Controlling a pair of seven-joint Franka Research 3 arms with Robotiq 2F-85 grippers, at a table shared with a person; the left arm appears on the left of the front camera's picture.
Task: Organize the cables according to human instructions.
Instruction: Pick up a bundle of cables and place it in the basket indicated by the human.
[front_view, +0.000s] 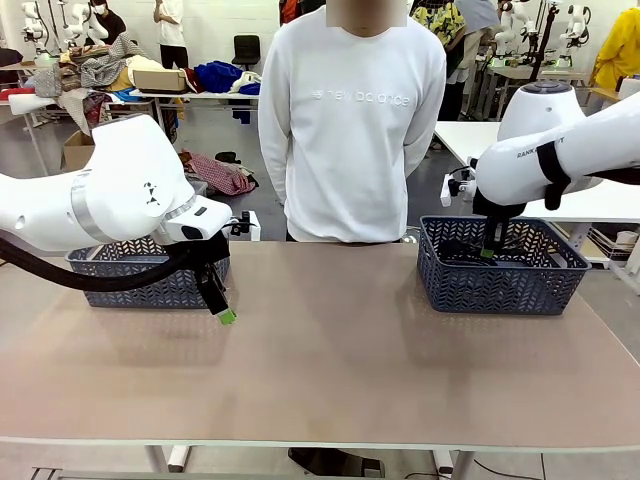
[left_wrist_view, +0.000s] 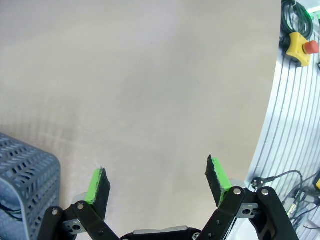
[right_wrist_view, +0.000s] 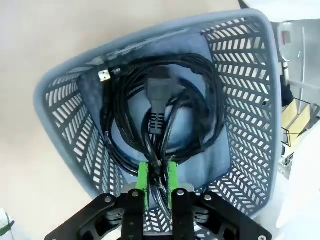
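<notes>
A coil of black cables (right_wrist_view: 160, 100) with a black plug lies on the bottom of the right grey basket (right_wrist_view: 60, 80). My right gripper (right_wrist_view: 157, 177) hangs over the coil's near edge, its green pads narrowly apart with a few cord strands between them. From the front, the right gripper (front_view: 488, 250) reaches down into that basket (front_view: 500, 285). My left gripper (front_view: 225, 315) hovers low over the bare table beside the left basket (front_view: 130, 280). In the left wrist view the left gripper (left_wrist_view: 157, 182) is wide open with nothing between its fingers.
A person in a white sweatshirt (front_view: 350, 130) stands at the far side of the table, hands out of sight. The left basket's corner (left_wrist_view: 25, 170) sits close to the left fingers. A yellow stop button (left_wrist_view: 300, 45) lies on the metal rail at the table's edge.
</notes>
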